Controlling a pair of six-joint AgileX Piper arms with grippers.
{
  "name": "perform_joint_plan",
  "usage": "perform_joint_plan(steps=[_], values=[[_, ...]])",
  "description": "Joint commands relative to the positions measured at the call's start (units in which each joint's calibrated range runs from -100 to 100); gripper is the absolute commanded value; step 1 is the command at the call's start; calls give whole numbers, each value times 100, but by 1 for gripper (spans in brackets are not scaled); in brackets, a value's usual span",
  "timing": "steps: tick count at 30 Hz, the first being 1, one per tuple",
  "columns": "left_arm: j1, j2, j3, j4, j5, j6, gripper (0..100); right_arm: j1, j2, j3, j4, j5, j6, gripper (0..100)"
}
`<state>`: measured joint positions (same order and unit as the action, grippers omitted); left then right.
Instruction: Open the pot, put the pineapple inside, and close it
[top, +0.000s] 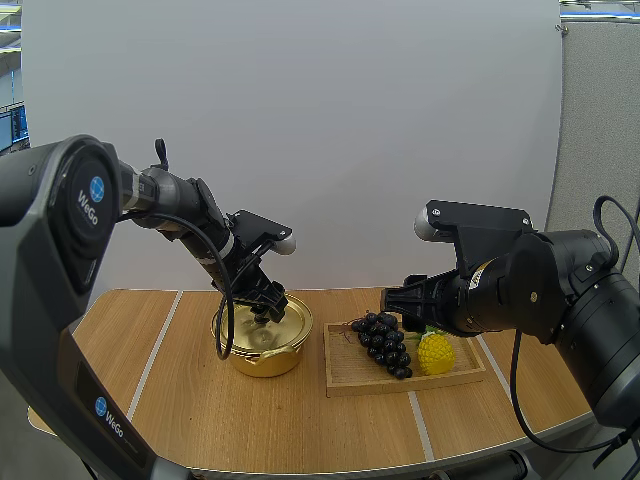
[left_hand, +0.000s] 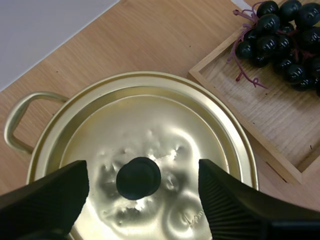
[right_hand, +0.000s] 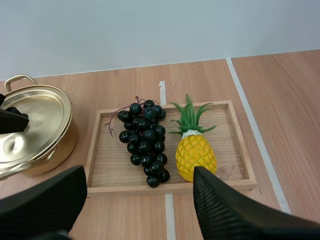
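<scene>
Left wrist view: end effector (left_hand: 142, 174) straddles lid knob (left_hand: 138, 178).

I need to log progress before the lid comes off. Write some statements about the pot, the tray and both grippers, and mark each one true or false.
1. The pineapple lies in the wooden tray beside the grapes. True.
2. The left gripper is shut on the knob of the lid. False: its fingers stand open on either side of the knob.
3. The right gripper holds the pineapple. False: it hangs open over the wooden tray, holding nothing.
4. The grapes are in the wooden tray, not in the pot. True.
</scene>
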<state>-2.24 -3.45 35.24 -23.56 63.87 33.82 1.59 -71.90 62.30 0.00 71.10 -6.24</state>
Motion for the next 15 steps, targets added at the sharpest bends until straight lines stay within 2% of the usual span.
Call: perform_joint_plan(steps=[1, 13, 14, 15], values=[[-28, 168, -86, 25, -95, -13, 100, -23, -4, -46, 0, -50, -5, 100], [-28, 343, -108, 197, -223, -89, 100, -23, -4, -46, 0, -50, -5, 100], [-28, 343, -132, 197, -183, -89, 98, -23, -4, -46, 0, -50, -5, 100], [-28, 343, -148, 197, -102, -89, 89, -23, -4, -46, 0, -50, -5, 100]])
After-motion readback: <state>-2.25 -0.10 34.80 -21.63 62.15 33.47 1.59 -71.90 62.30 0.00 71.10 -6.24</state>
